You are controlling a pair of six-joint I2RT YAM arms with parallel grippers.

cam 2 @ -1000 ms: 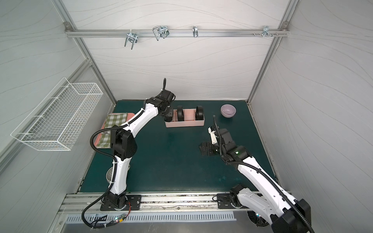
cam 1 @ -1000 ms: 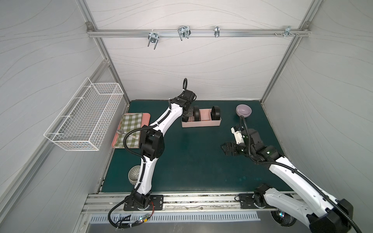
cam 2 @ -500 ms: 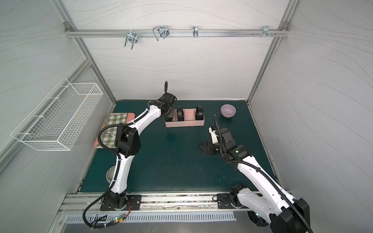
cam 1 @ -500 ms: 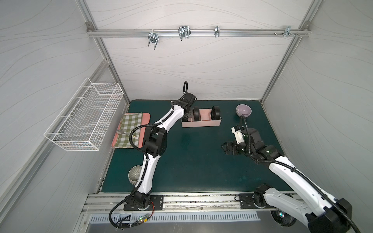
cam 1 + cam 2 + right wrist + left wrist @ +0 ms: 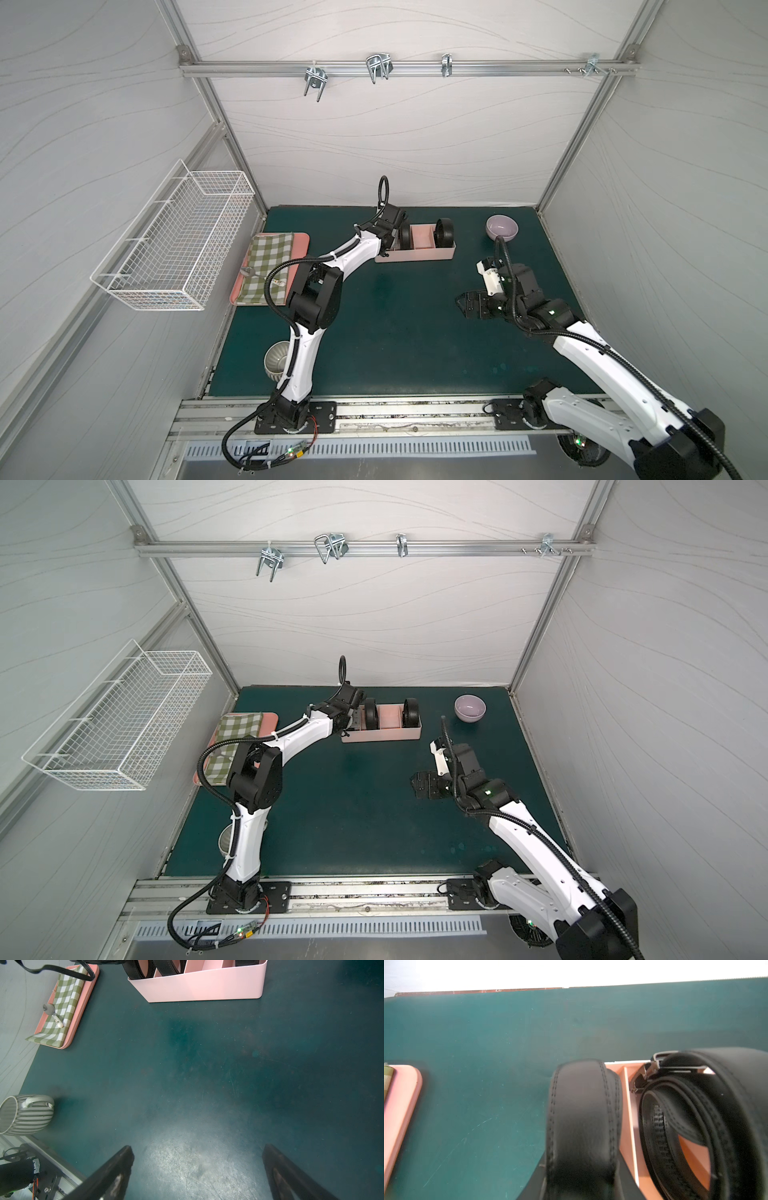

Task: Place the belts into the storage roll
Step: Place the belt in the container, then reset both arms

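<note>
While the left gripper (image 5: 581, 1169) is clamped narrowly on a coiled black belt (image 5: 583, 1109) at the end compartment of the pink divided organiser (image 5: 203, 987), hold the coil upright and parallel to the divider (image 5: 630, 1118), clear of the neighbouring coiled belt (image 5: 691, 1126). Lower until it seats, then release; present depth cannot be judged. A third coil (image 5: 444, 235) sits at the far end. The right gripper (image 5: 198, 1147) hangs spread wide and empty above the green mat (image 5: 207, 1084).

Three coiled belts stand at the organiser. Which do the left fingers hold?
The end belt nearest the checked cloth: fingers flank it; the second belt and far belt stand free.
</note>
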